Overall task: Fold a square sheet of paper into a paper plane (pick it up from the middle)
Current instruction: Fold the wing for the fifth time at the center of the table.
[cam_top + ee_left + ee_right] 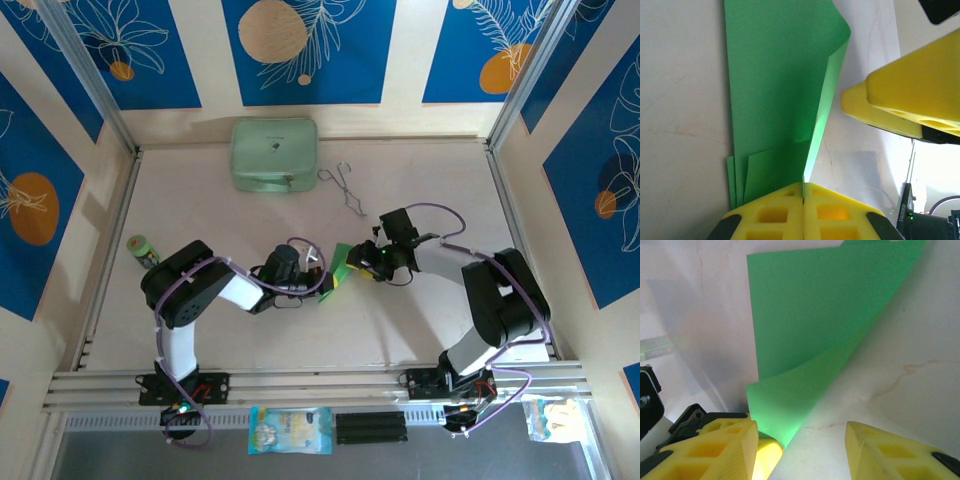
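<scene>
The square sheet of paper (337, 268) is bright green and folded into layers, resting on the table between the two arms. My left gripper (322, 282) is shut on it. In the left wrist view the yellow pads (803, 189) pinch the fold's lower edge, and the sheet (775, 90) stretches away with one flap curling right. My right gripper (358, 258) is at the sheet's other end, open. In the right wrist view the paper (810, 325) comes down to the inner side of the left finger (725, 445), and the gap (800, 450) to the other finger holds nothing else.
A pale mint case (274, 153) lies at the back of the table, with thin wire tongs (345, 187) just right of it. A small green roll (143, 248) sits by the left wall. A packet (290, 430) lies in front of the rail.
</scene>
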